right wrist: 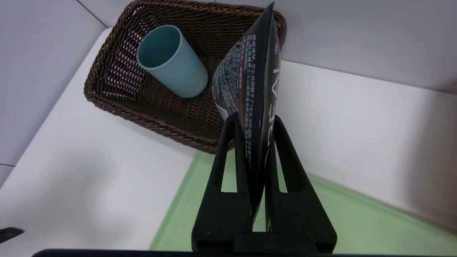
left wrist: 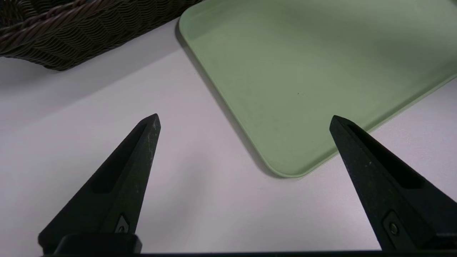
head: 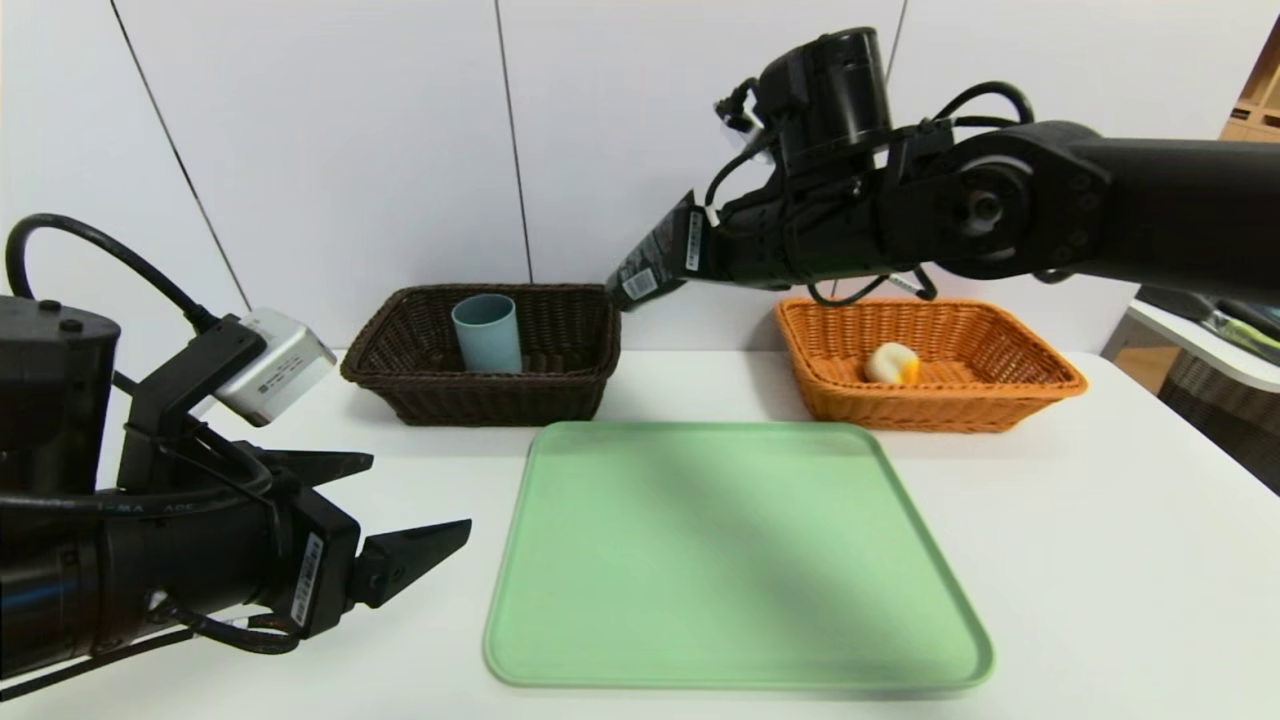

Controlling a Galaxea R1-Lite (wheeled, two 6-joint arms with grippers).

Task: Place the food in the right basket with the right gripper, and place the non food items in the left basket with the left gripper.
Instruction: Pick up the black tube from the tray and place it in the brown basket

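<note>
right tool clamped on our black tube near the brown basket | light, floppy, slick: we grip its lower edge | left tool apart, idle over the counter

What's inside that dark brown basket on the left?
One light blue cup stands in the dark brown basket, mouth up. The rest of the floor that shows is bare weave. The near wall hides the floor just behind it, and the black tube covers one corner in the right wrist view.

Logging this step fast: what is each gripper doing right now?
Left gripper: open, empty, low beside the tray.
Right gripper: shut on a black tube, raised near the brown basket.
</note>
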